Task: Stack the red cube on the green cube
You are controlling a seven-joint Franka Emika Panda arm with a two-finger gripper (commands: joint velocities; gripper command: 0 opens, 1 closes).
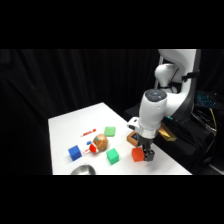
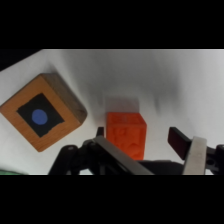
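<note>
Down at the table's (image 1: 65, 125) near edge, the gripper (image 1: 145, 154) hovers over the red cube (image 1: 137, 155), with the green cube (image 1: 112, 156) just left. Closer up, the red cube (image 2: 126, 134) sits below spread fingers (image 2: 178, 140), untouched, beside a brown cube (image 2: 42, 111).

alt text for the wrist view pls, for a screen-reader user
An orange-red cube sits on the white table below the gripper's two open fingers, not yet clamped. To its left lies a brown wooden block with a black square and blue dot on top, apart from the cube.
</note>
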